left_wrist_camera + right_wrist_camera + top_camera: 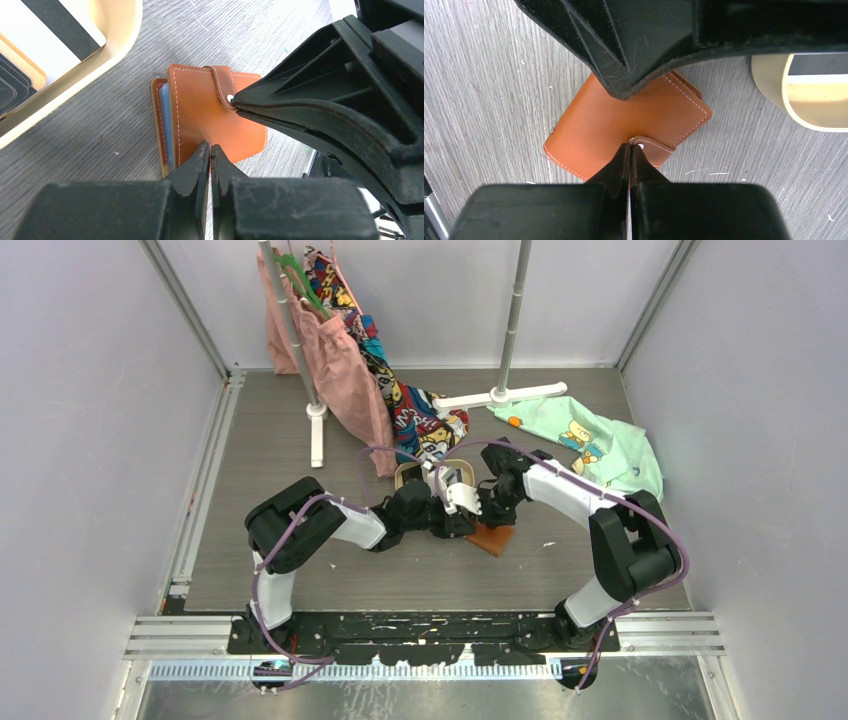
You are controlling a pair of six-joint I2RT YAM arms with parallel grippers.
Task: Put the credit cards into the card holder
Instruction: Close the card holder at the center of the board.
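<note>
The tan-brown leather card holder (200, 112) lies folded shut on the table, its snap tab (223, 86) over the cover. A blue card edge (166, 117) shows inside it. It also shows in the top view (493, 539) and the right wrist view (599, 125). My left gripper (210, 148) is shut, its tips resting on the holder's cover. My right gripper (630, 146) is shut, its tips at the snap tab (654, 147). Black and white credit cards (50, 30) lie in a tray.
The oval tan wooden tray (107, 47) stands just beyond the holder, also in the right wrist view (769, 85). A clothes rack (310, 390) with hanging garments and a green cloth (590, 445) are at the back.
</note>
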